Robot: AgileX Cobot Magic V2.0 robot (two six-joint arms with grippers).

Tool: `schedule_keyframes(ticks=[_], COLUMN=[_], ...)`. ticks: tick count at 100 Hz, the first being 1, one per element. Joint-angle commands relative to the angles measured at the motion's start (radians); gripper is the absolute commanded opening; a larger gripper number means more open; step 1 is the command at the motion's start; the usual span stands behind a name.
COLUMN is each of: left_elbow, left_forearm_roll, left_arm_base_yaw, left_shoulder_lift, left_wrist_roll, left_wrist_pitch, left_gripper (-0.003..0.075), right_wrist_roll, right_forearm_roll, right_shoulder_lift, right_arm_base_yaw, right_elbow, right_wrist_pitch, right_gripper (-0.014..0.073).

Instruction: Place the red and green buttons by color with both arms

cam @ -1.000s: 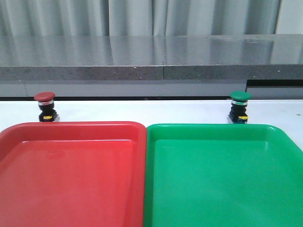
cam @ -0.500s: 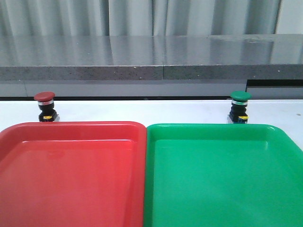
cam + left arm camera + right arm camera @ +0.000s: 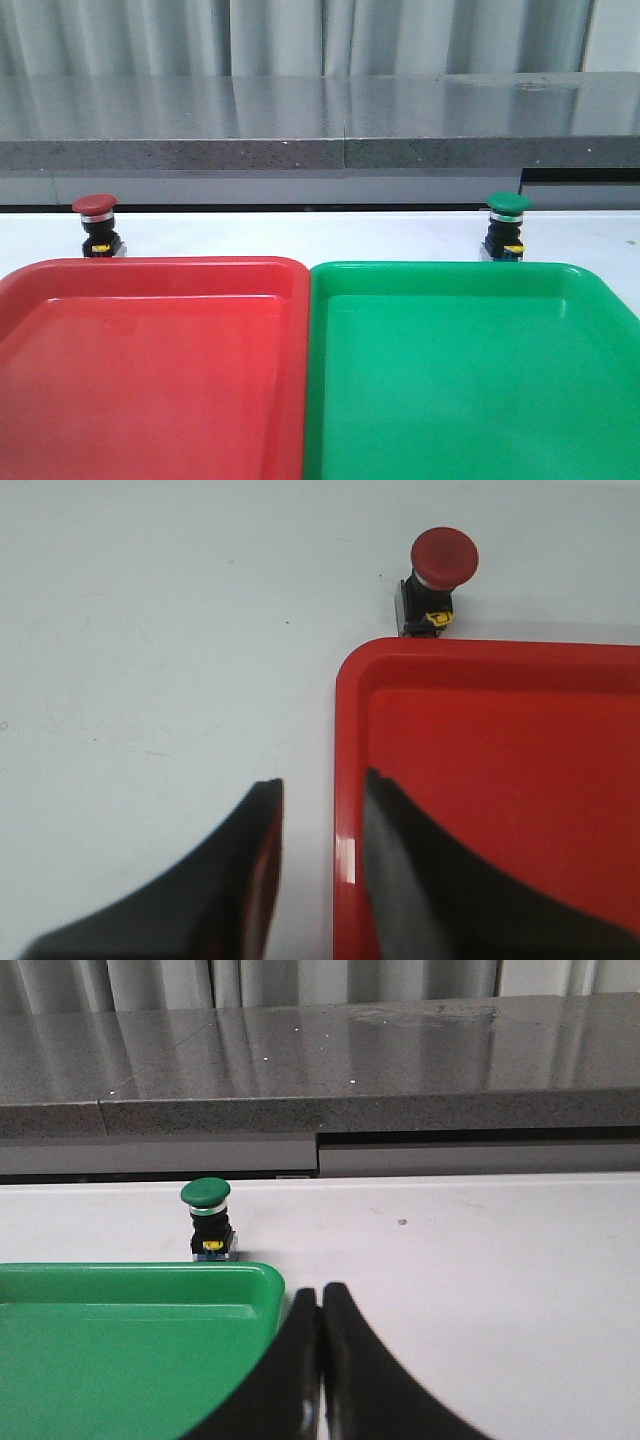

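Observation:
The red button (image 3: 95, 226) stands upright on the white table just behind the red tray (image 3: 150, 380), at its far left corner; the left wrist view shows the same red button (image 3: 440, 580). The green button (image 3: 505, 228) stands behind the green tray (image 3: 470, 380); in the right wrist view the green button (image 3: 208, 1218) is upright. My left gripper (image 3: 322, 795) is open and empty, well above the red tray's rim (image 3: 345, 780), well short of the red button. My right gripper (image 3: 320, 1300) is shut with nothing in it, beside the green tray's corner (image 3: 255, 1285). Neither gripper shows in the front view.
The two trays lie side by side, touching, and fill the near part of the table. A grey stone ledge (image 3: 320, 125) runs along the back of the table, behind both buttons. Bare white table (image 3: 480, 1250) lies to the right of the green tray.

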Motion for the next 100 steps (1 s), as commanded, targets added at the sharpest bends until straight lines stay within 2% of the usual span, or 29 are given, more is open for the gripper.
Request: schedule_keyframes(ticks=[1,8,14,47,73,100], left_elbow=[-0.035,-0.035,-0.035,-0.113,-0.278,-0.457], left_forearm_roll=[-0.007,-0.007,-0.015,-0.081,-0.081,-0.081], left_arm_base_yaw=[0.003,0.003,0.003,-0.03,-0.129,-0.137], left_shoulder_lift=[-0.011,-0.011,-0.011,0.062,0.279,0.513], left_wrist_roll=[0.0,0.0,0.0,0.042,0.042,0.042], left_wrist_pitch=[-0.049,-0.049,-0.049,-0.051,-0.052,-0.05], left_gripper=[0.0484,0.0602,0.0638,0.0639,0.0639,0.0639], right_wrist_roll=[-0.002,-0.002,-0.002,-0.002,-0.002,-0.002], right_forearm_roll=[0.0,0.0,0.0,0.0,0.0,0.0], right_shoulder_lift=[-0.018,-0.018,-0.018,-0.018,-0.018,-0.018], right_arm_base_yaw=[-0.001,-0.001,-0.001,-0.001,-0.001,-0.001], right_elbow=[-0.013,-0.013,-0.013,-0.013,-0.013,-0.013], right_wrist_pitch=[-0.087,-0.087,-0.087,-0.087,-0.087,-0.087], right_gripper=[-0.0067,-0.0067,-0.0067,-0.0067,-0.0067,-0.0067])
